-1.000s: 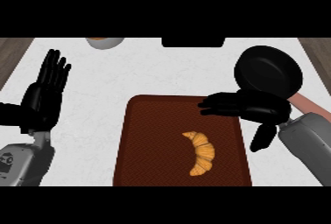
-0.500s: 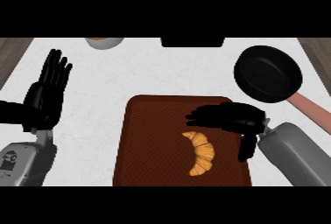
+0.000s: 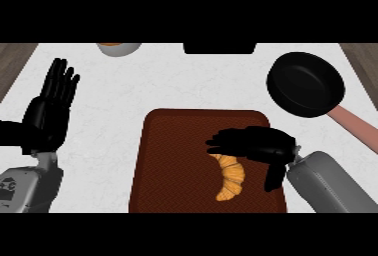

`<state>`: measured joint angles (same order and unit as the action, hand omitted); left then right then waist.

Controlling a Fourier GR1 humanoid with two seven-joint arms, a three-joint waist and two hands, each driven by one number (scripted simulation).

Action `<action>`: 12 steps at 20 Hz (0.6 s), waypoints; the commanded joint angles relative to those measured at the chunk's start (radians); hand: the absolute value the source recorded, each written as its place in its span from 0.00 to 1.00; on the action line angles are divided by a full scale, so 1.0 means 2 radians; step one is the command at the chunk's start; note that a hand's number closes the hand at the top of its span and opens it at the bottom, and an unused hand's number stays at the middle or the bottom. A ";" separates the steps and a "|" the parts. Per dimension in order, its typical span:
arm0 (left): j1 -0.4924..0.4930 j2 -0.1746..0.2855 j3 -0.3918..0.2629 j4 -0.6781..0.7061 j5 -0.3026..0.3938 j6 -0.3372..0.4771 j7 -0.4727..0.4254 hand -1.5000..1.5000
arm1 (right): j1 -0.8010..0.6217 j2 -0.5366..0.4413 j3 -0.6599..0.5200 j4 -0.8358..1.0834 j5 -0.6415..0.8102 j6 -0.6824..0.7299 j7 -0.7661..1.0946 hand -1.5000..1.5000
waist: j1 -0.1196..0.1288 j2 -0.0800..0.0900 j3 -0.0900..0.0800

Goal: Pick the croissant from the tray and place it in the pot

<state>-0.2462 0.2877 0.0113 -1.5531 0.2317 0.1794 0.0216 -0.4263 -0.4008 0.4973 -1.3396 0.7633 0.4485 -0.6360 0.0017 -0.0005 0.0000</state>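
Observation:
A golden croissant lies lengthwise on the right half of the dark brown tray at the counter's front. My right hand hovers over the croissant's upper end and hides it; its fingers point left and are relaxed, its thumb hangs down beside the croissant, and I see nothing held. The black pot with a pinkish handle sits at the right, behind the tray. My left hand rests open at the left edge, fingers up.
A white bowl with something orange inside stands at the back left. A dark object sits at the back centre. Wooden floor shows beyond both counter sides.
My right hand has moved left and down from near the pot to over the croissant's upper end. The left hand and the croissant have not moved.

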 commanded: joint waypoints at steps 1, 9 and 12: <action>-0.012 -0.017 0.005 0.023 -0.015 0.003 -0.008 0.50 | 0.037 0.016 0.005 -0.068 0.029 0.015 0.039 0.00 | -0.003 0.000 0.000; -0.001 -0.025 0.012 -0.006 -0.023 -0.006 0.006 0.50 | 0.037 0.078 0.012 0.021 0.111 -0.026 0.053 0.00 | 0.000 0.000 0.000; -0.009 -0.016 0.022 -0.035 -0.023 -0.009 0.053 0.50 | 0.023 0.079 -0.019 0.055 0.118 -0.036 0.011 0.00 | 0.001 0.000 0.000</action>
<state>-0.2726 0.2503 0.0433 -1.5527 0.1877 0.1645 0.0549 -0.3795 -0.2671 0.4882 -1.2591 0.9644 0.3775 -0.5925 0.0024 0.0002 0.0001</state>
